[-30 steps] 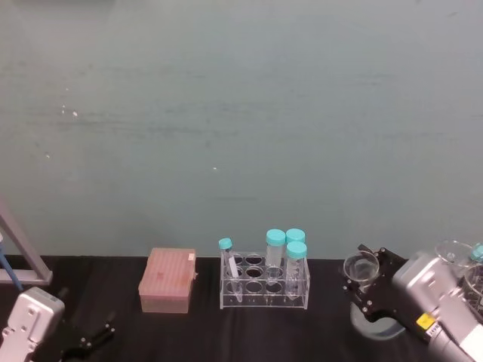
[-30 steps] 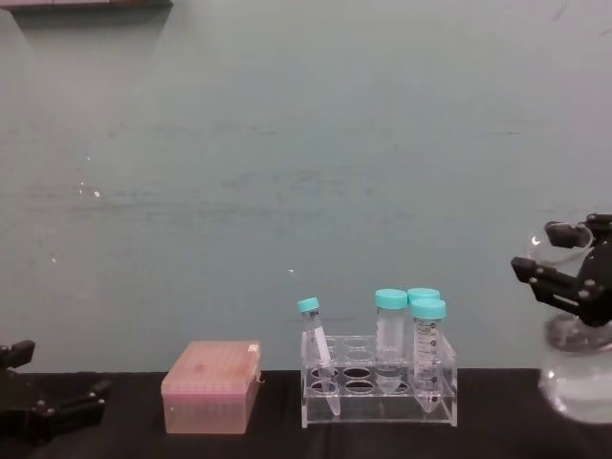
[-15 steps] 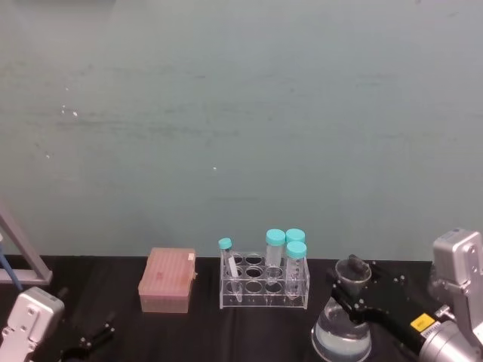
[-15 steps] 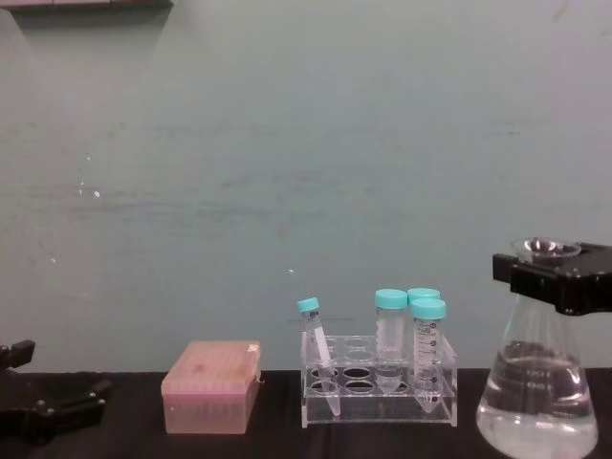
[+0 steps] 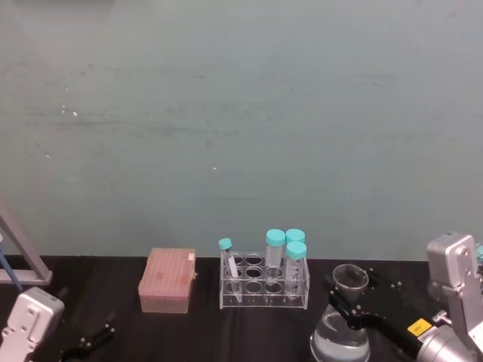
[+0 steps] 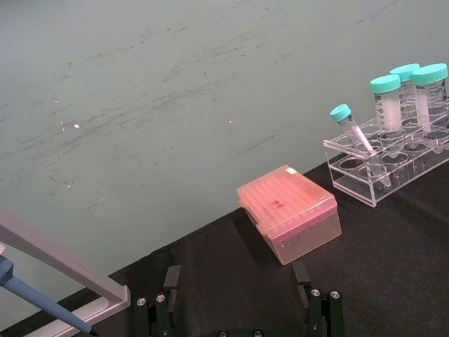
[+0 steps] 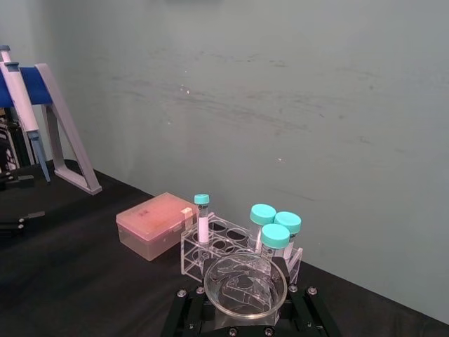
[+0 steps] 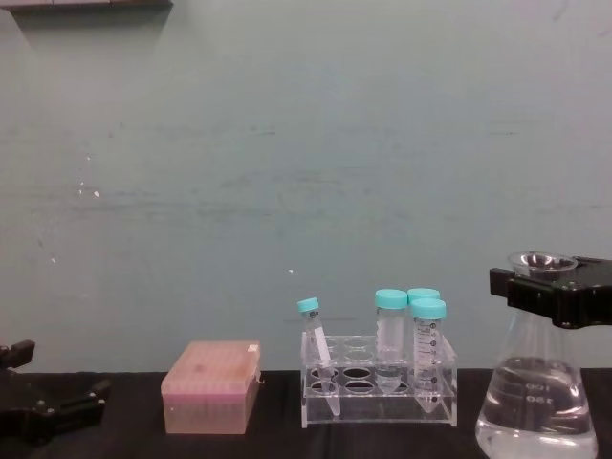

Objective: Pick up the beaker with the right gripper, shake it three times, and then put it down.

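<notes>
**Flask gripped by the neck, sloshy load**

The Erlenmeyer flask [image 8: 537,402] is held upright just right of the tube rack [image 8: 380,387], with the right gripper [image 8: 550,292] jaws clamped on its neck under the flared rim. Contact with the bench [image 8: 134,449] can't be made out. It's smooth, fragile glass, bottom-heavy with clear liquid, so the neck is judged the safest hold. The left gripper [image 6: 238,319] is parked lower left, jaws apart.

Clear glass beaker [image 8: 535,406], matt black cloth [image 6: 393,274]
</notes>
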